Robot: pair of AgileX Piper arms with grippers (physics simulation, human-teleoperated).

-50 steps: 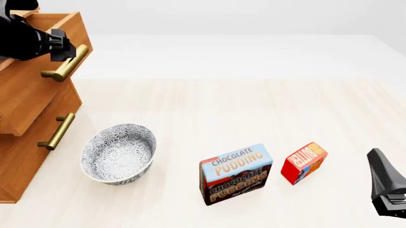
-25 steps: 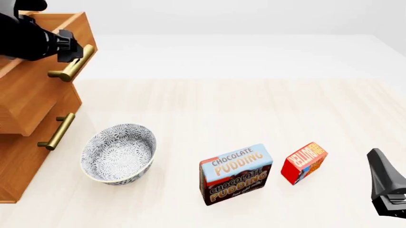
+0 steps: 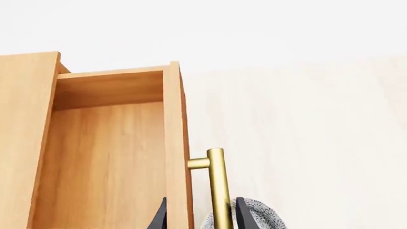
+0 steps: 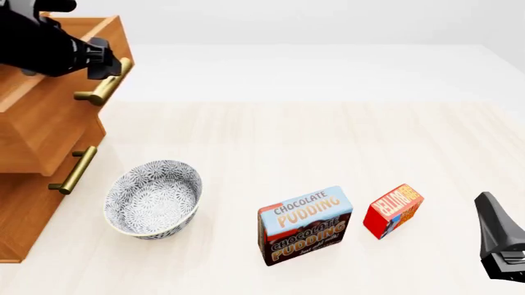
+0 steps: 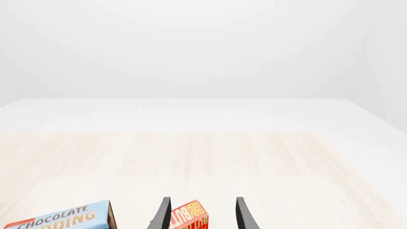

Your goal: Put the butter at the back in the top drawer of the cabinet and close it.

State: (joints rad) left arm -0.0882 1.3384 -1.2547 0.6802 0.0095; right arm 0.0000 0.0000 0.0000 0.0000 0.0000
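The butter (image 4: pixel 394 210), a small red box, lies on the table to the right of the pudding box; in the right wrist view the butter (image 5: pixel 188 217) shows just beyond the fingertips. My right gripper (image 4: pixel 500 243) hovers open at the front right, a short way from it. The cabinet (image 4: pixel 24 209) stands at the left. Its top drawer (image 4: pixel 53 120) is pulled out, and the inside (image 3: pixel 108 162) shows bare wood. My left gripper (image 4: pixel 105 63) is open, its fingers (image 3: pixel 241 217) straddling the brass handle (image 3: pixel 218 186) and the drawer front.
A patterned grey bowl (image 4: pixel 153 198) sits in front of the cabinet, under the drawer's handle. The blue-and-brown Chocolate Pudding box (image 4: pixel 305 224) stands between the bowl and the butter. A second brass handle (image 4: pixel 74 169) marks the drawer below.
The top drawer has slid further out of the cabinet, and my left gripper moved with its handle. The right arm, the butter, the box and the bowl have not moved.
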